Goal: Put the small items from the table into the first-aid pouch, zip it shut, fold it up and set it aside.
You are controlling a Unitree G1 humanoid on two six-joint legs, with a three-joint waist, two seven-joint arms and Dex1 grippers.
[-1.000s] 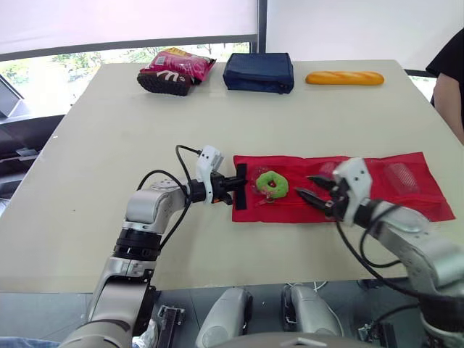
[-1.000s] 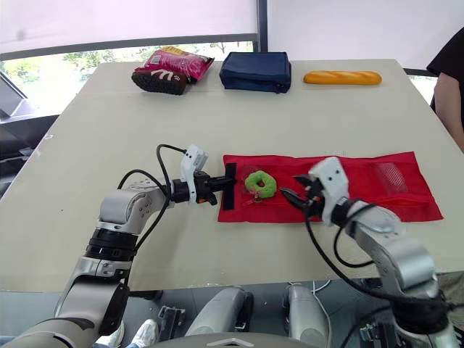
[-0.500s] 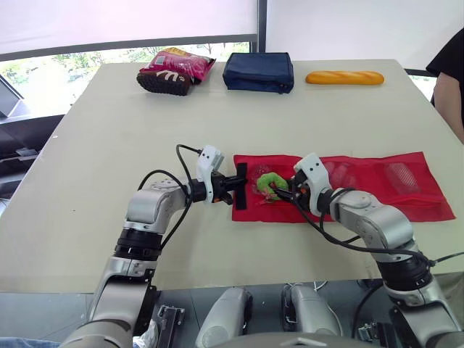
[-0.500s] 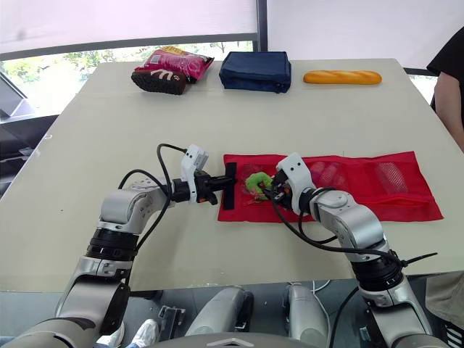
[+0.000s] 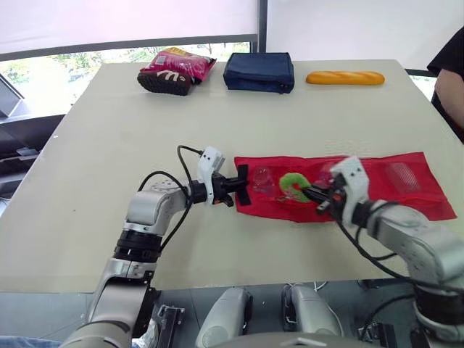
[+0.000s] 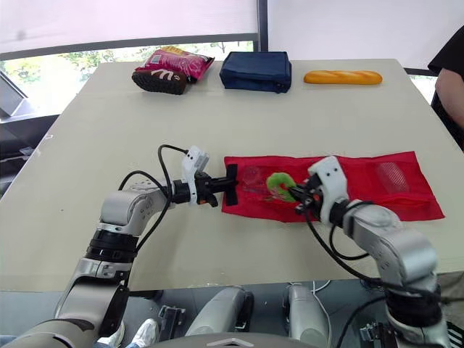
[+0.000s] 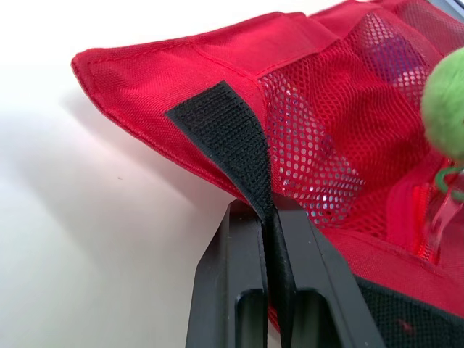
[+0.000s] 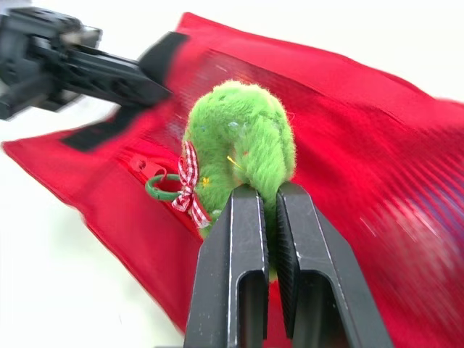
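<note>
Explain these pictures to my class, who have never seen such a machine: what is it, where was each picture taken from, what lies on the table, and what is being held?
This is a humanoid robot with two arms, each ending in a two-fingered gripper. Two pictures come from cameras in its head, looking down over the table. The other two come from a camera on each wrist. On the table lie a red mesh pouch, a snack bag, a navy bag and a bread loaf. The left gripper pinches the pouch's black strap. The right gripper holds a green plush ring over the pouch.
</note>
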